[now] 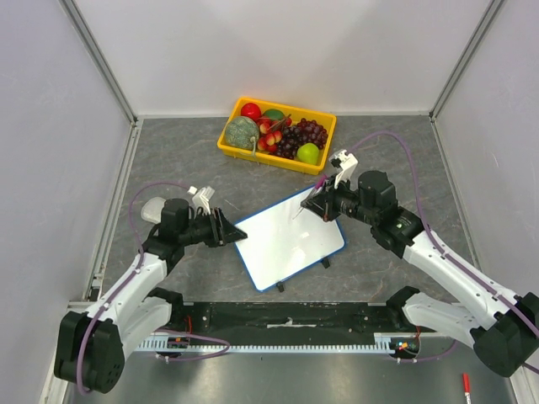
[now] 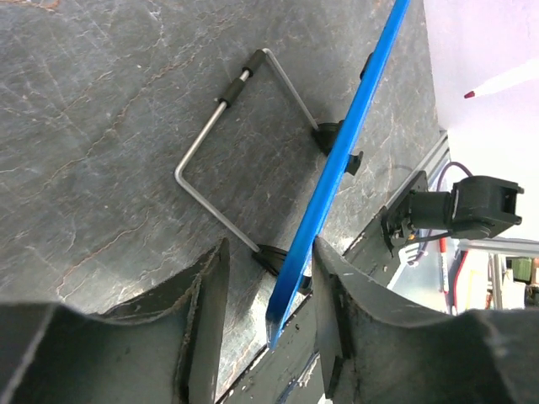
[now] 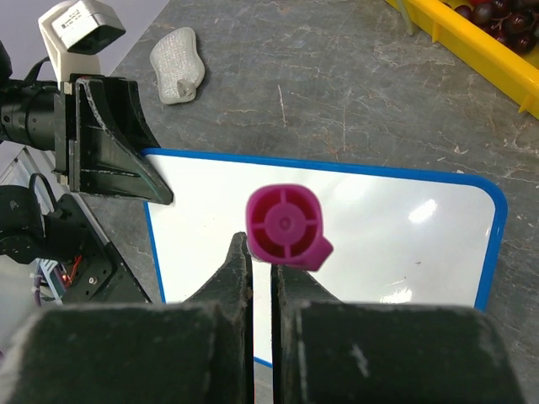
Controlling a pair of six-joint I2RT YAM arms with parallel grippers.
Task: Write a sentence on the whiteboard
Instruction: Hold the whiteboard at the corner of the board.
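The whiteboard (image 1: 286, 240) lies at the table's middle, blue-rimmed and blank; no sentence shows on it. My left gripper (image 1: 237, 234) is at its left corner. In the left wrist view the blue rim (image 2: 337, 168) passes between the fingers of the left gripper (image 2: 268, 252); it touches the right one, with a gap to the left one. My right gripper (image 1: 324, 202) is shut on a magenta marker (image 1: 310, 200), whose tip hangs over the board's far right part. The right wrist view shows the marker's end cap (image 3: 285, 225) above the right gripper (image 3: 261, 244) and the board (image 3: 379, 227).
A yellow fruit basket (image 1: 253, 156) stands behind the board and shows in the right wrist view (image 3: 472, 42). A white lumpy pad (image 1: 153, 208) lies far left. The board's wire stand (image 2: 210, 126) rests on the table. A red pen (image 1: 465, 383) lies at the bottom right.
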